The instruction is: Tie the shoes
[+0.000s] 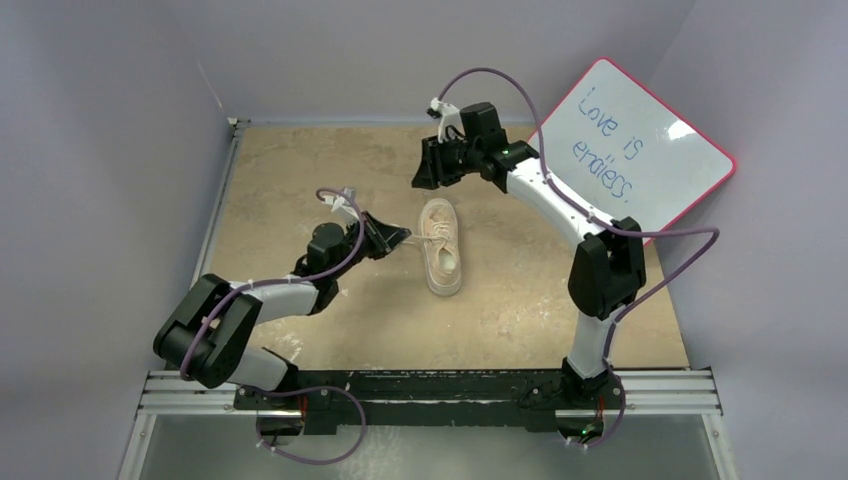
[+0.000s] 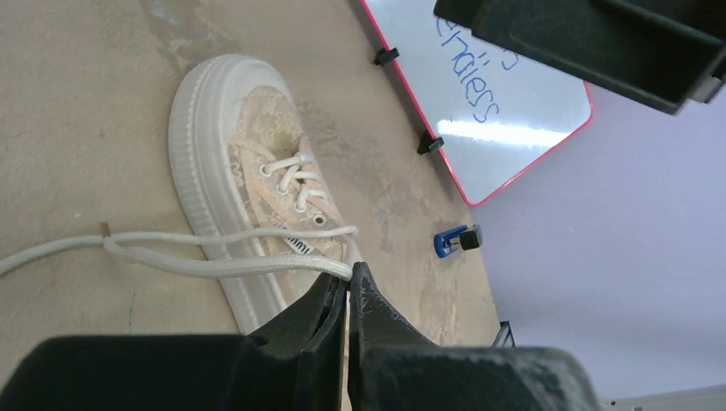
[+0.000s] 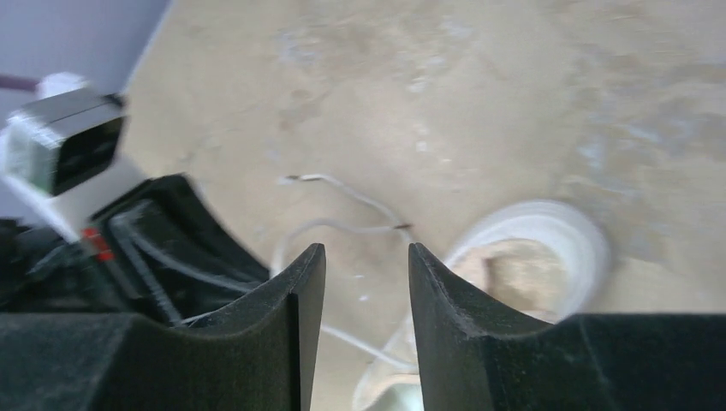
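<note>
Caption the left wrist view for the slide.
Left fingers shut on a cream lace beside the sneaker; whiteboard and blue stapler beyond.

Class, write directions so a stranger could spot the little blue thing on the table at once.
Start at the red-edged whiteboard leaning at the far right of the table. Just off its lowest corner, beyond the cream shoe, lies a small blue and black item. It is the only blue object on the table, far smaller than the shoe and touching nothing.
</note>
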Action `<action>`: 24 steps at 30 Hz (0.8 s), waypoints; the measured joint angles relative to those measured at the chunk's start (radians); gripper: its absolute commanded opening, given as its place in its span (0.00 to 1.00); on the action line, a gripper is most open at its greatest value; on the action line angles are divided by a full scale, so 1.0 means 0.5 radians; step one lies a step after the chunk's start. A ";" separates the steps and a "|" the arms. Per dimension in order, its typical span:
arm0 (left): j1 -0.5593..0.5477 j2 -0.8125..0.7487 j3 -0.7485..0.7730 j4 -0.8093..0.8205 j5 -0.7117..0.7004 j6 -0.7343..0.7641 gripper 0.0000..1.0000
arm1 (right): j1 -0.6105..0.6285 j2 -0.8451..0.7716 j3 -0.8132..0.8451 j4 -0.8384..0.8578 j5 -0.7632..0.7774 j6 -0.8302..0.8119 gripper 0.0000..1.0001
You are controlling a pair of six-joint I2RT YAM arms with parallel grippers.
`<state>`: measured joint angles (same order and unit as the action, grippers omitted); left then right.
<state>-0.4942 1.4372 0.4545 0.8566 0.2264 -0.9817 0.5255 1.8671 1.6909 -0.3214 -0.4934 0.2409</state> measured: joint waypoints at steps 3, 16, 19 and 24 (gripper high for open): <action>0.000 -0.025 -0.025 -0.063 -0.032 -0.013 0.00 | -0.046 0.021 0.000 -0.027 0.122 -0.201 0.40; 0.000 -0.119 -0.042 -0.290 -0.098 -0.028 0.00 | 0.333 0.584 0.175 -0.333 0.404 -0.940 0.33; 0.000 -0.130 -0.042 -0.338 -0.098 -0.027 0.00 | 0.391 0.671 0.211 -0.365 0.432 -0.970 0.31; 0.000 -0.143 -0.042 -0.388 -0.098 -0.027 0.00 | 0.407 0.704 0.210 -0.407 0.486 -1.010 0.30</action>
<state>-0.4942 1.3655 0.4335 0.6624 0.1776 -0.9951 0.7288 2.2192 1.7958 -0.5251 -0.2504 -0.2642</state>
